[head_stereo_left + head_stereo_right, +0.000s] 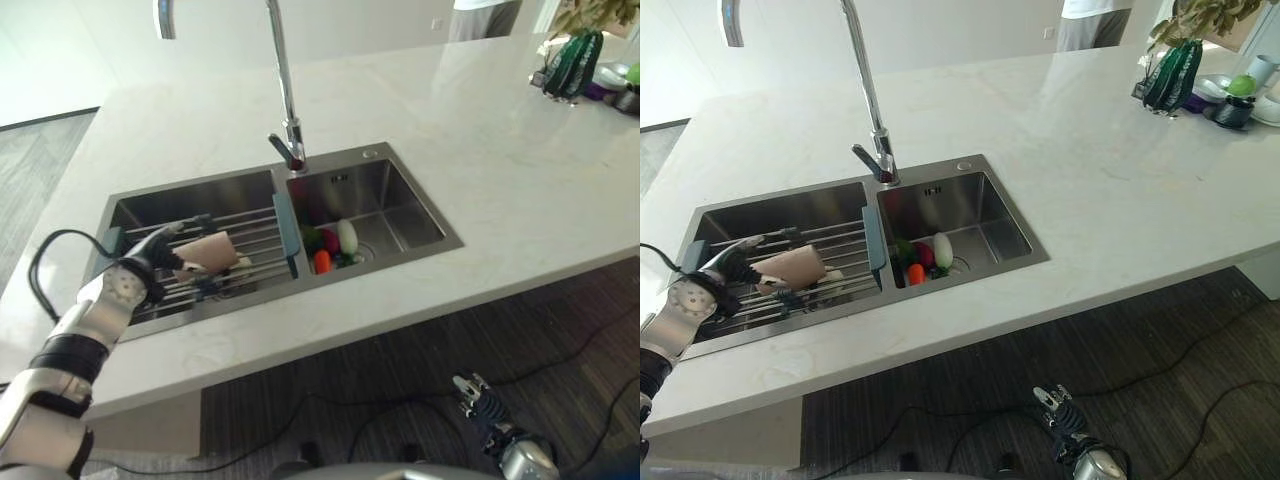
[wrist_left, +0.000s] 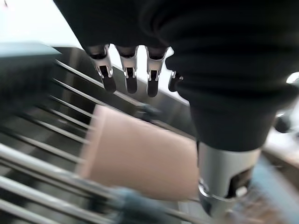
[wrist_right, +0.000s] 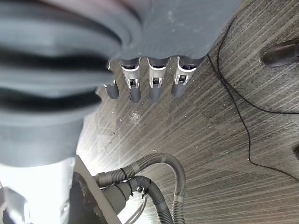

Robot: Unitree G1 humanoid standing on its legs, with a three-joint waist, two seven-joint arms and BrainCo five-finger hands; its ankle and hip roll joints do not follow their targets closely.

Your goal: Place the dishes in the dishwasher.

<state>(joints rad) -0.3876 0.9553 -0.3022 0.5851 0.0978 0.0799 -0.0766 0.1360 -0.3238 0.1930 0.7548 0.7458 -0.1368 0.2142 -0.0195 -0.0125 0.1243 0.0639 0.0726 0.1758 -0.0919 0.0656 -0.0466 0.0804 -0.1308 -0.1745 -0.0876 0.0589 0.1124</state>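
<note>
A beige cup (image 1: 212, 251) lies on its side on the wire rack (image 1: 255, 232) that spans the left basin of the steel sink (image 1: 405, 215). My left hand (image 1: 152, 262) is at the cup's left end. In the left wrist view its fingers (image 2: 128, 70) reach straight out above the cup (image 2: 140, 156) and the thumb (image 2: 224, 182) stands beside it, so the hand is open and not closed round it. My right hand (image 1: 480, 398) hangs low over the dark floor, and its fingers (image 3: 154, 79) are relaxed and hold nothing.
Vegetables (image 1: 335, 243) lie in the right basin by the drain. A tall faucet (image 1: 285, 90) rises behind the divider. A green vase (image 1: 572, 62) and small dishes stand at the counter's far right corner. A person (image 1: 485, 15) stands behind the counter.
</note>
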